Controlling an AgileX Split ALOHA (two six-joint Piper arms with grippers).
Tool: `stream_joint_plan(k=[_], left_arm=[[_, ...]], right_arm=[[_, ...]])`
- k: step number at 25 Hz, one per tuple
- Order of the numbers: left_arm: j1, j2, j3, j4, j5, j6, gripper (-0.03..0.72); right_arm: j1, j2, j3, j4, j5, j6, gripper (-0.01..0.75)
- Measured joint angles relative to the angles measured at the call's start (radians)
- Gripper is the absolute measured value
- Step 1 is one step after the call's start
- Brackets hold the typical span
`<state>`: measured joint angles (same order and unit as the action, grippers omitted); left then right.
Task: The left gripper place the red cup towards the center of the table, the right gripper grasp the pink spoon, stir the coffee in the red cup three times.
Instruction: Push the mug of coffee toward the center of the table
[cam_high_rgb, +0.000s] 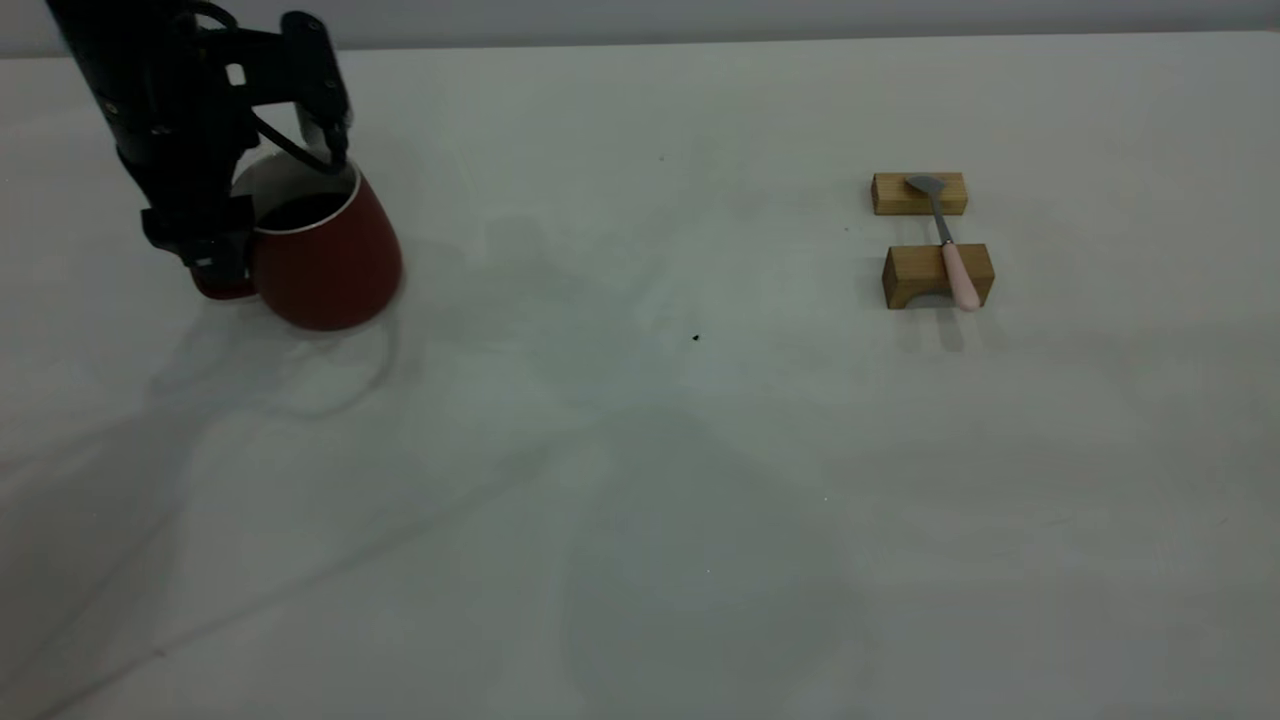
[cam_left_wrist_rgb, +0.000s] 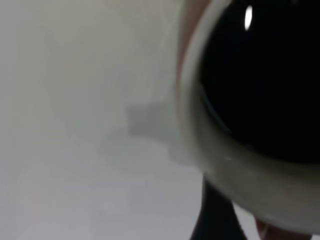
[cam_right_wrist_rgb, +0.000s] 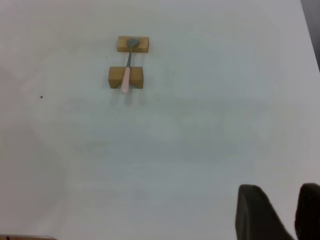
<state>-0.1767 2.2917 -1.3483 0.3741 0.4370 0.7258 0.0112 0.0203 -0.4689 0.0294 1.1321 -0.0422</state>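
Note:
The red cup (cam_high_rgb: 325, 265) is at the far left of the table (cam_high_rgb: 640, 480), tilted, with dark coffee (cam_high_rgb: 305, 210) inside. My left gripper (cam_high_rgb: 218, 270) is closing on the cup at its handle side. In the left wrist view the coffee (cam_left_wrist_rgb: 270, 85) and the cup's white rim (cam_left_wrist_rgb: 200, 145) fill the right part of the picture, with one black finger (cam_left_wrist_rgb: 215, 220) beneath. The pink spoon (cam_high_rgb: 950, 245) lies across two wooden blocks at the right. My right gripper (cam_right_wrist_rgb: 289, 220) is open with nothing between its fingers, far from the spoon (cam_right_wrist_rgb: 127, 70), and is out of the exterior view.
The spoon's bowl rests on the far tan block (cam_high_rgb: 918, 193) and its handle on the near arched block (cam_high_rgb: 935, 275). A tiny dark speck (cam_high_rgb: 696, 338) lies mid-table. A broad stretch of bare tabletop separates the cup from the blocks.

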Motion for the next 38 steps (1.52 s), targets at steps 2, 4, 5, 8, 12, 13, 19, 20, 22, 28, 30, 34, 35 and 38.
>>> stream_joint_plan(k=[2,4,5,8,12,13,19,20,22,28,30,34,35,38], left_arm=[[-0.022,0.0,0.0,0.0,-0.008,-0.001,0.573],[-0.046,0.0,-0.001,0.0,-0.015,-0.003,0.559],[-0.06,0.0,-0.002,0.0,-0.02,-0.005,0.55],[-0.1,0.0,-0.002,-0.008,-0.034,-0.007,0.531],[-0.15,0.0,-0.003,-0.057,-0.063,-0.007,0.522],[-0.163,0.0,-0.003,-0.073,-0.072,-0.007,0.522],[-0.228,0.0,-0.003,-0.158,-0.118,-0.007,0.521],[-0.238,0.002,-0.003,-0.168,-0.123,-0.007,0.521],[-0.254,0.005,-0.003,-0.195,-0.137,-0.007,0.521],[-0.296,0.024,-0.004,-0.286,-0.178,-0.007,0.521],[-0.301,0.024,-0.004,-0.296,-0.18,-0.007,0.521],[-0.301,-0.013,-0.004,-0.298,-0.134,-0.023,0.58],[-0.297,-0.038,-0.004,-0.298,-0.112,-0.033,0.612],[-0.278,-0.129,-0.004,-0.298,-0.014,-0.094,0.673]], right_arm=[[0.0,0.0,0.0,0.0,0.0,0.0,0.238],[0.0,0.0,0.0,0.0,0.0,0.0,0.238],[0.0,0.0,0.0,0.0,0.0,0.0,0.238],[0.0,0.0,0.0,0.0,0.0,0.0,0.238],[0.0,0.0,0.0,0.0,0.0,0.0,0.238],[0.0,0.0,0.0,0.0,0.0,0.0,0.238],[0.0,0.0,0.0,0.0,0.0,0.0,0.238],[0.0,0.0,0.0,0.0,0.0,0.0,0.238],[0.0,0.0,0.0,0.0,0.0,0.0,0.238],[0.0,0.0,0.0,0.0,0.0,0.0,0.238],[0.0,0.0,0.0,0.0,0.0,0.0,0.238],[0.0,0.0,0.0,0.0,0.0,0.0,0.238],[0.0,0.0,0.0,0.0,0.0,0.0,0.238],[0.0,0.0,0.0,0.0,0.0,0.0,0.238]])
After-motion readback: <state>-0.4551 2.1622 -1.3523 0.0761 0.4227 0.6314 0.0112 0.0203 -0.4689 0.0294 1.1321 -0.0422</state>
